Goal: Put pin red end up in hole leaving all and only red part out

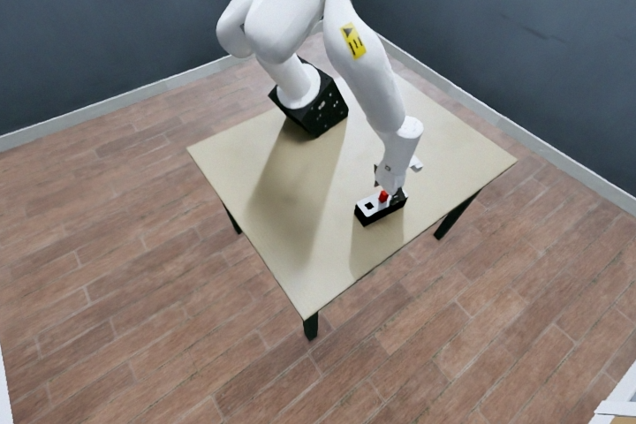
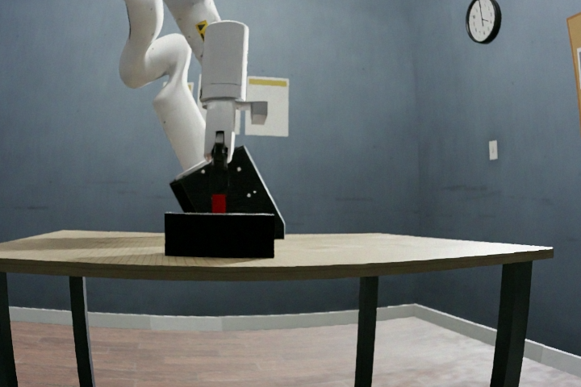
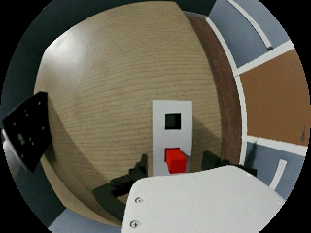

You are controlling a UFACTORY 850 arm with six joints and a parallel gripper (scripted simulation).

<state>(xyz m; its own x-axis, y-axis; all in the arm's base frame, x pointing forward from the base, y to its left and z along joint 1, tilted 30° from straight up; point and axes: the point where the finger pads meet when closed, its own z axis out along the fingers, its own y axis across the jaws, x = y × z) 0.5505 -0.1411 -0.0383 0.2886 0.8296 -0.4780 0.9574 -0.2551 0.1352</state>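
Note:
The block [image 1: 379, 215] [image 2: 219, 235] [image 3: 159, 138] stands on the table, black-sided with a white top. One square hole [image 1: 368, 206] [image 3: 172, 121] is empty. The pin [image 1: 382, 197] [image 2: 219, 203] [image 3: 176, 161] stands upright in the middle hole, red end up. In the exterior view only red shows above the block's top edge; no other colour of the pin is visible there. The third hole is hidden by the gripper. My gripper [image 1: 387, 187] [image 2: 219, 185] is open, its fingers apart on either side of the pin, not touching it in the wrist view.
The table [image 1: 278, 239] [image 2: 391, 251] [image 3: 107, 78] carries the arm's black base [image 1: 323, 107] [image 2: 250, 196] [image 3: 29, 128] behind the block. The table's front edge runs a short way in front of the block.

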